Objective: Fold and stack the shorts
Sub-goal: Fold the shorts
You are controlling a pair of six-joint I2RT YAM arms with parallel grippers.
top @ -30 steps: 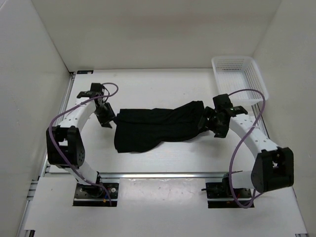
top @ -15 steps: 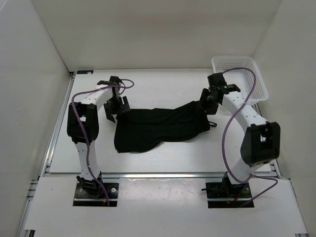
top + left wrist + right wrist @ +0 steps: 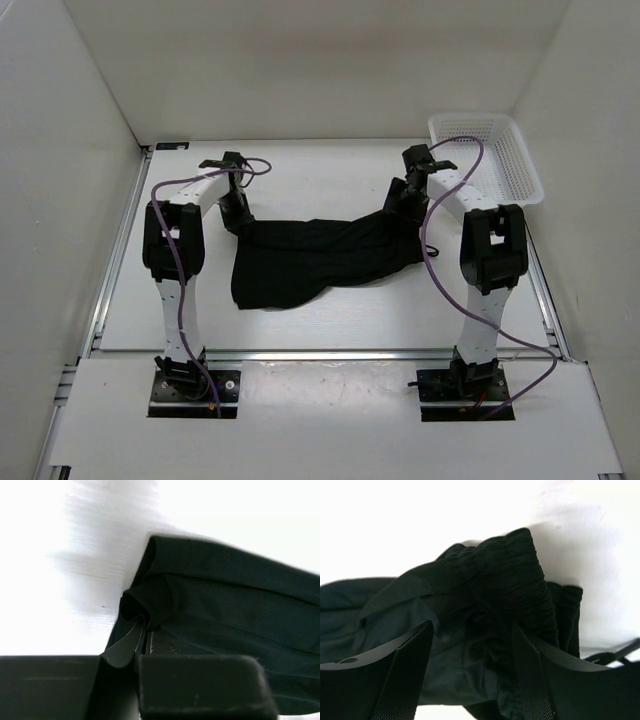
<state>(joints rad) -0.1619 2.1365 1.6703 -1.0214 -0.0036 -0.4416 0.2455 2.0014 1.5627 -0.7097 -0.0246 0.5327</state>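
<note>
The black shorts (image 3: 320, 258) lie flat across the middle of the table, with the gathered waistband at the right end. My left gripper (image 3: 238, 214) is at their far left corner. In the left wrist view, it (image 3: 143, 639) is shut on a pinched fold of the shorts (image 3: 230, 600). My right gripper (image 3: 400, 205) is at the far right corner. In the right wrist view, it (image 3: 472, 642) is open, its fingers (image 3: 412, 655) standing on either side of the bunched waistband (image 3: 515, 580), low over the cloth.
A white mesh basket (image 3: 470, 119) stands at the far right corner of the table. White walls close in the left, back and right sides. Purple cables loop off both arms. A black drawstring (image 3: 615, 655) trails from the waistband.
Both arms have swung from the shorts' sides to their far corners. The left gripper has come down onto the far left corner, the right one onto the waistband.
</note>
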